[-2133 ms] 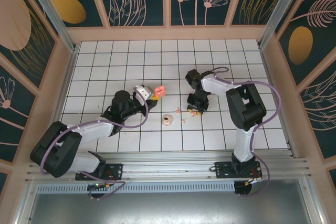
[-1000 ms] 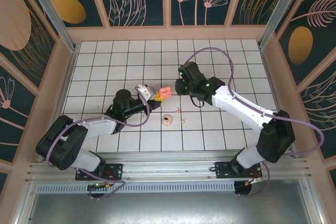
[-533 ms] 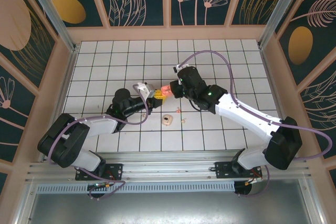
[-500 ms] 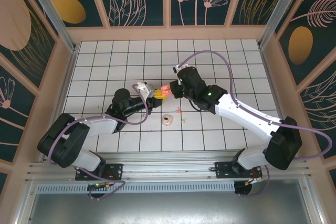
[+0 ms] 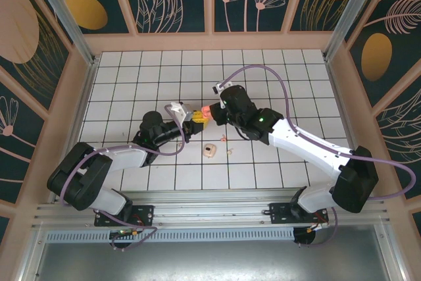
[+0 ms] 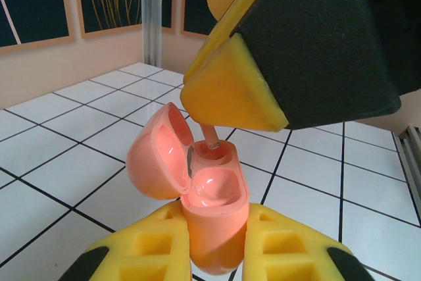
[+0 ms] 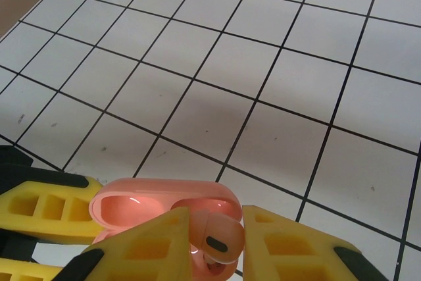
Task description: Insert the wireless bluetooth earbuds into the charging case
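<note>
Pinched upright by the closed left gripper (image 6: 214,235): an open salmon-pink charging case (image 6: 212,199), lid (image 6: 158,156) hinged back. Directly above the case, gripped in the right gripper (image 7: 220,245): a pink earbud (image 7: 214,236), stem pointing down, tip just inside the case.

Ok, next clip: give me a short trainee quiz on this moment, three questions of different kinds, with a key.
1. True or false: the left gripper holds the pink charging case with its lid open.
2. What is pinched in the right gripper? A) a pink earbud B) a coin C) nothing
3. Fill in: the cream case lies on the tiled ____, apart from both grippers.
Key: 1 true; 2 A; 3 table.
</note>
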